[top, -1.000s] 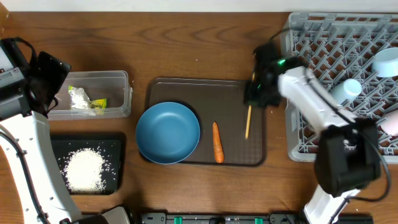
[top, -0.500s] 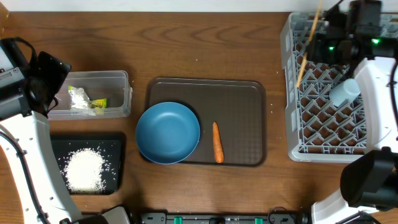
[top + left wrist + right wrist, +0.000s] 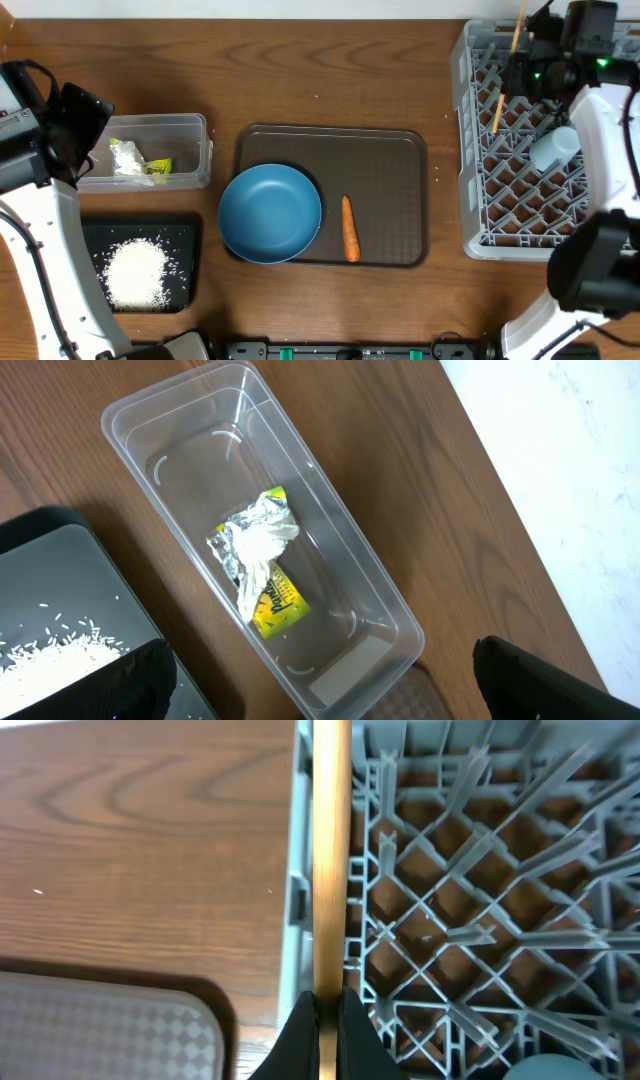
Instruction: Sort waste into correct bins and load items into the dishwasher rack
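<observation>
The right gripper (image 3: 326,1020), in the upper right of the overhead frame, is pinching a thin wooden chopstick (image 3: 331,850) between jaws closed almost to touching. The wrist view is not showing whether a second stick is pressed behind it. The stick is hanging aslant over the left edge of the grey dishwasher rack (image 3: 470,180), with its lower end just inside the wall and its upper end running out of the top of the frame.

The left gripper (image 3: 320,670) is hovering with jaws spread wide and holding nothing, above the clear tub (image 3: 180,390) at the left of the overhead frame, where the crumpled yellow-green wrapper (image 3: 258,555) is lying. Below the tub, rice (image 3: 135,272) is sitting heaped in the black tray (image 3: 185,270). In the centre, the blue bowl (image 3: 270,213) and the carrot (image 3: 349,228) are waiting on the brown serving tray (image 3: 390,170). A pale cup (image 3: 553,148) is lying in the rack.

The risk appears to be in the release. The stick is lining up almost exactly with the rack's wall, so letting go here could be sending it off the rim onto the wooden table. Being so slender, it could also be slipping straight through the open lattice.
</observation>
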`<state>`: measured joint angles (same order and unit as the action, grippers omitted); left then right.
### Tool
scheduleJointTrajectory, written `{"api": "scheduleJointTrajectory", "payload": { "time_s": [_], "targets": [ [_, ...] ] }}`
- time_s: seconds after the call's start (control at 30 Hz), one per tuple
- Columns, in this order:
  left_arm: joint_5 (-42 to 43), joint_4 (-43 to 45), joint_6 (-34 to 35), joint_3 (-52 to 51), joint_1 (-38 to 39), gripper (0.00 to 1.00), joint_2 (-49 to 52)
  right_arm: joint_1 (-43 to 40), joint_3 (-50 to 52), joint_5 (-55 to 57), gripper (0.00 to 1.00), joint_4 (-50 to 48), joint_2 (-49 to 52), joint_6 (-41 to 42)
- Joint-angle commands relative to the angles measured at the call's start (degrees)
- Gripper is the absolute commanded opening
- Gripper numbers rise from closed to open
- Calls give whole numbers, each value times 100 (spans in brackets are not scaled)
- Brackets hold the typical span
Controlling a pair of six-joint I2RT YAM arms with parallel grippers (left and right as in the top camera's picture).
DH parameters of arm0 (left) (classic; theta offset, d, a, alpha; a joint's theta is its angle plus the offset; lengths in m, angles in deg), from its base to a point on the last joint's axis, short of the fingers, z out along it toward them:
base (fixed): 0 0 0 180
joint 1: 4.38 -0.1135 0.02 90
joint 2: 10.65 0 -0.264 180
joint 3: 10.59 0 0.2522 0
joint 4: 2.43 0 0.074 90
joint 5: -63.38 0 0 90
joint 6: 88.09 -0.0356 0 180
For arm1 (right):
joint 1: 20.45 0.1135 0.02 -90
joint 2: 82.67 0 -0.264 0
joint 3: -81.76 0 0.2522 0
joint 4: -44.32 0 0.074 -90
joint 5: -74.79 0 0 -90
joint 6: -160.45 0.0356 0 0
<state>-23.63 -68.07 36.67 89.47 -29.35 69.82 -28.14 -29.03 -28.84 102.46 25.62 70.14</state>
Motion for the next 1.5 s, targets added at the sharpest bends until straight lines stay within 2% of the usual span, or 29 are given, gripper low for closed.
{"api": "scheduleJointTrajectory", "payload": {
  "time_s": [0.0,0.03,0.07,0.13,0.2,0.33,0.47,0.57,0.67,0.7,0.73,0.93,1.1,1.27,1.47],
  "targets": [
    [-66,0,48,-15,-9,98,2,-7,-52,31,12,-68,260,-96],
    [-66,0,48,-15,-9,98,2,-7,-52,33,20,-79,289,-52],
    [-66,0,48,-15,-9,98,2,-7,-50,26,34,-90,308,-31],
    [-66,0,48,-15,-9,98,2,-2,-52,4,52,-90,306,61],
    [-66,0,48,-15,-9,98,2,2,-57,-13,63,-48,262,74],
    [-66,0,48,-15,-9,98,2,24,-101,-11,72,149,83,188],
    [-66,0,48,-15,-9,98,2,63,-208,-140,75,387,-291,520],
    [-66,0,48,-15,-9,98,2,96,-219,-876,78,468,-693,636],
    [-66,0,48,-15,-9,98,2,133,-219,-2035,89,584,-1106,669],
    [-66,0,48,-15,-9,98,2,166,-219,-2304,97,645,-1204,743],
    [-66,0,48,-15,-9,98,2,214,-219,-2448,99,702,-1270,861],
    [-66,0,48,-15,-9,98,2,962,-125,-2291,99,1421,-1325,1143],
    [-66,0,48,-15,-9,98,2,1961,129,-966,99,1805,-1178,1276],
    [-68,0,48,-15,-9,98,2,2986,538,669,99,1742,-1032,2109],
    [-66,0,48,-15,-9,98,2,3357,566,1213,99,1390,-1025,2406]
  ]
}}
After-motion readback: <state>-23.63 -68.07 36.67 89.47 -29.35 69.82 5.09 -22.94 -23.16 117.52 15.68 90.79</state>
